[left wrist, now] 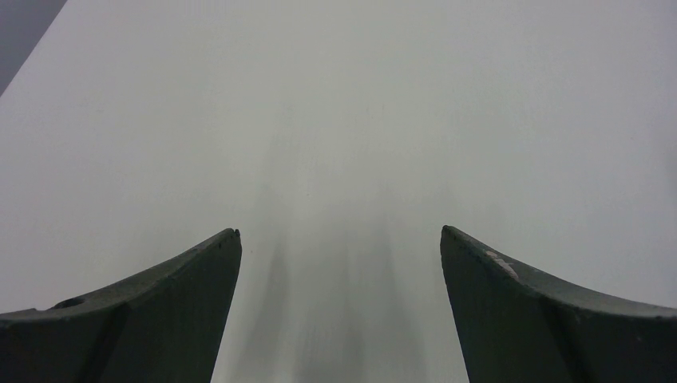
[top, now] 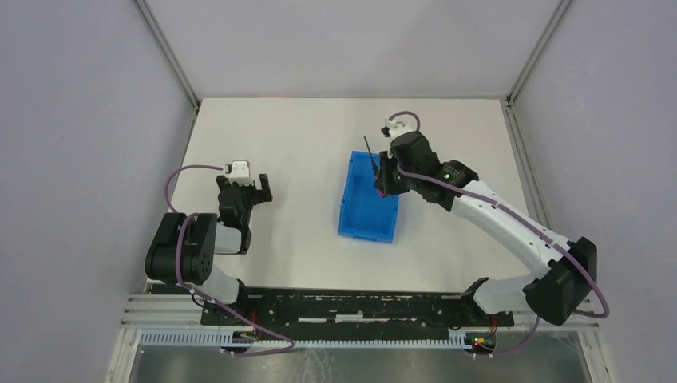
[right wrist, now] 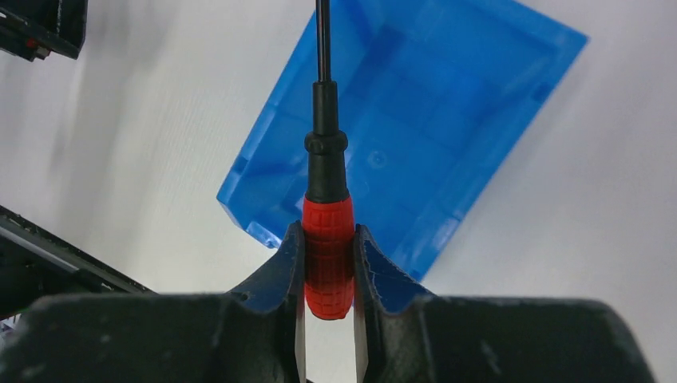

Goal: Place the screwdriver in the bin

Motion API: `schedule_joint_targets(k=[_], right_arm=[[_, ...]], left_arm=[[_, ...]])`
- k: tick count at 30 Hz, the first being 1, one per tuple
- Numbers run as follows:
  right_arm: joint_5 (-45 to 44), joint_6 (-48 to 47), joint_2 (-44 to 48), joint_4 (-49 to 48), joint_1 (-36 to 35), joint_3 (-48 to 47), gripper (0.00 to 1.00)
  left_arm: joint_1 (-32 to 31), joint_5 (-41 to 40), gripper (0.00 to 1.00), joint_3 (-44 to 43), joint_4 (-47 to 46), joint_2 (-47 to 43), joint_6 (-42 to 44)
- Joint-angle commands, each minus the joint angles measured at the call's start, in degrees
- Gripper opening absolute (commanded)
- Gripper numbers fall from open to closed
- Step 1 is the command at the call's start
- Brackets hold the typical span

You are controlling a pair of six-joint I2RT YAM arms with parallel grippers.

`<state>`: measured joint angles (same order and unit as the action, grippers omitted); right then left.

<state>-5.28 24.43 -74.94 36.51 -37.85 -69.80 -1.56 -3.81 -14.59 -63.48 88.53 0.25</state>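
The blue bin [top: 369, 199] sits on the white table right of centre, with nothing showing inside it. My right gripper [top: 384, 177] hangs above its far right part, shut on the red handle of the screwdriver [top: 374, 167], whose thin black shaft points away toward the table's back. In the right wrist view the red handle [right wrist: 328, 257] is clamped between the fingers [right wrist: 286, 263] with the bin [right wrist: 431, 136] below it. My left gripper [top: 254, 188] is open and empty over bare table at the left; its fingers [left wrist: 192, 295] stand wide apart.
Grey walls enclose the table on three sides. The black and metal rail [top: 351, 307] with both arm bases runs along the near edge. Part of it shows at the left of the right wrist view [right wrist: 48, 271].
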Motion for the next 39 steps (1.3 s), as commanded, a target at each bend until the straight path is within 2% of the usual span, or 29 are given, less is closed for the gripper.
schedule_joint_targets(k=[1, 6, 11, 15, 18, 27, 33, 39], right_arm=[[-3.98, 5.82, -6.01, -6.01, -4.06, -1.07, 0.0], [-10.78, 8.69, -9.79, -9.56, -8.99, 2.54, 0.0], [-16.07, 13.99, -7.44, -16.0, -10.04, 12.0, 0.0], [-16.6, 16.54, -8.24, -18.85, -10.25, 16.45, 0.0], [-15.64, 16.14, -12.45, -18.61, -10.18, 15.57, 0.02], [-17.72, 14.93, -19.61, -16.96, -10.25, 10.81, 0.33], [-19.02, 13.23, -18.3, -13.64, -11.62, 4.63, 0.38], [-20.98, 10.28, -11.11, -9.87, -12.44, -0.26, 0.4]], left_arm=[[0.42, 0.74, 1.0, -0.18, -1.86, -0.99, -1.66], [0.42, 0.75, 1.0, -0.17, -1.86, -0.99, -1.66], [0.42, 0.75, 1.0, -0.18, -1.82, -0.99, -1.66], [0.42, 0.75, 1.0, -0.18, -1.83, -0.99, -1.66], [0.42, 0.78, 1.0, -0.18, -1.9, -0.99, -1.66], [0.42, 0.74, 1.0, -0.18, -1.82, -0.99, -1.66], [0.42, 0.76, 1.0, -0.18, -1.83, -0.99, -1.66], [0.42, 0.75, 1.0, -0.18, -1.82, -0.94, -1.66]])
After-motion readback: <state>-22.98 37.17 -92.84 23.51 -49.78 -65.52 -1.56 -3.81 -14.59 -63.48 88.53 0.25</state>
